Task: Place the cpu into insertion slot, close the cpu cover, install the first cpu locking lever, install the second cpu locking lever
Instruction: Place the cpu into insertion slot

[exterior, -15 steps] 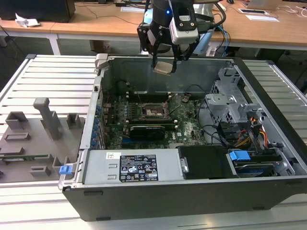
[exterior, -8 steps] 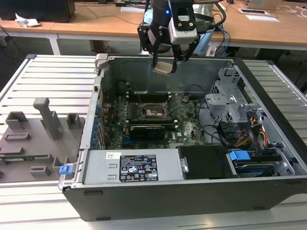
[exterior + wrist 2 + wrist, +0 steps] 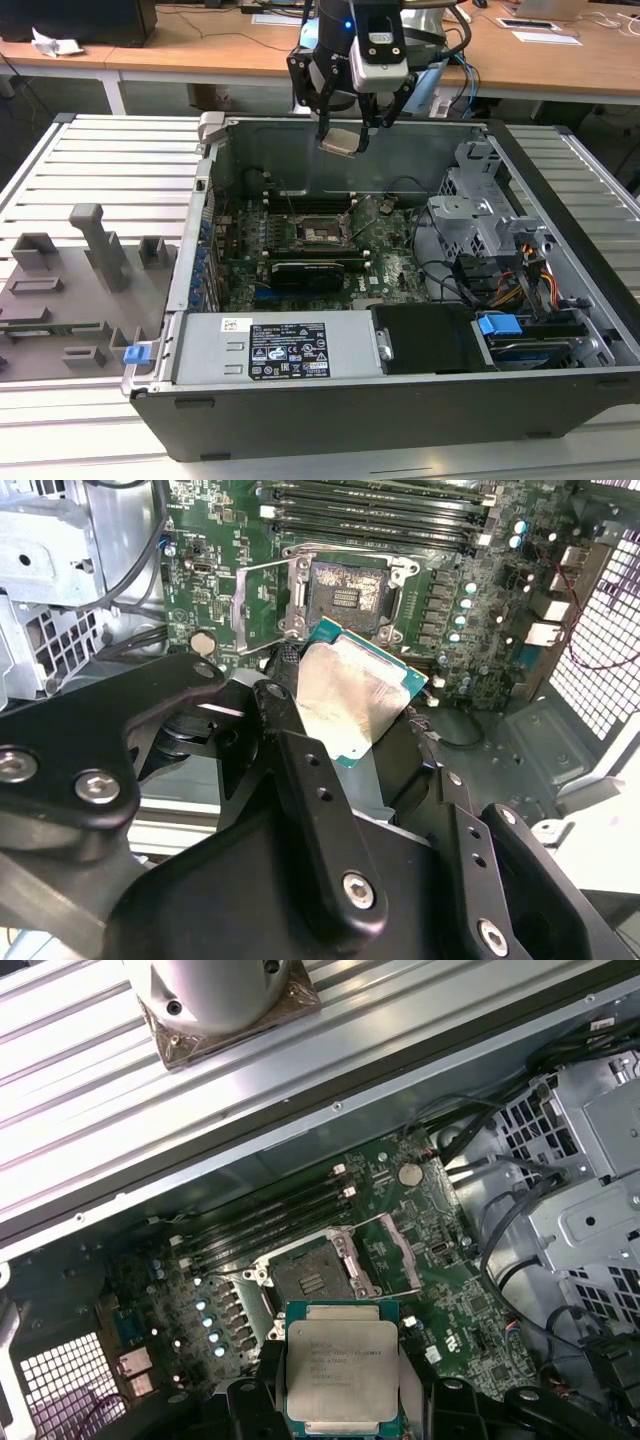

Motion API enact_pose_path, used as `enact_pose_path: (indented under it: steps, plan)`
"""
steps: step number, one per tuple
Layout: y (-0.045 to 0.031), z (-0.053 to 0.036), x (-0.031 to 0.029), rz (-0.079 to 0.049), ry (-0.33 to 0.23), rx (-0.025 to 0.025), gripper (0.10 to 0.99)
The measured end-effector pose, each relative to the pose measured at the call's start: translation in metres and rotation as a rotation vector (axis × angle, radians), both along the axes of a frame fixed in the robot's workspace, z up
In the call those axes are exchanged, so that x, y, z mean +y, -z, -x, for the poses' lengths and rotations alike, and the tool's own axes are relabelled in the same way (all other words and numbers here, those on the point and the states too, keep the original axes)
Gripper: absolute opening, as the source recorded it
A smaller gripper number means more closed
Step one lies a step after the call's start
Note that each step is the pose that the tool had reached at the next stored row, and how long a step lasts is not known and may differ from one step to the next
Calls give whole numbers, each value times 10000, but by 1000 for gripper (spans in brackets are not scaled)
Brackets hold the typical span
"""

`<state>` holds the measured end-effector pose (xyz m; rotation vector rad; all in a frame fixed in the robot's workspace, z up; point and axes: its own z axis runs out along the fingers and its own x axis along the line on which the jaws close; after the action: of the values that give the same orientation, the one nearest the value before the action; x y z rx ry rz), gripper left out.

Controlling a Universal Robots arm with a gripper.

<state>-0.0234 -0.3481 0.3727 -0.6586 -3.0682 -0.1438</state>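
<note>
My gripper point(image 3: 343, 132) hangs high over the open computer case, above its back wall, shut on the cpu point(image 3: 340, 141). The cpu is a flat square chip with a silver face, tilted between the black fingers point(image 3: 290, 745) in the second wrist view only. Down on the green motherboard the insertion slot point(image 3: 318, 233) is a square black socket with a bare dark centre point(image 3: 350, 592) point(image 3: 310, 1282). The cpu cover point(image 3: 262, 602) point(image 3: 388, 1252), a thin metal frame, stands swung open beside the socket. The chip is well clear of the board.
Long black memory slots point(image 3: 375, 520) run along one side of the socket and a long black card point(image 3: 310, 268) lies on the other. A power supply point(image 3: 270, 350) fills the case front. A metal drive cage point(image 3: 480, 215) with cables stands at the exterior view's right. Grey fixtures point(image 3: 75, 280) lie outside.
</note>
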Motion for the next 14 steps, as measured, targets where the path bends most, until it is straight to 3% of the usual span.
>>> enact_pose_path:
  steps: [14]
  plan:
    - [0,0,0,0,408,0,541]
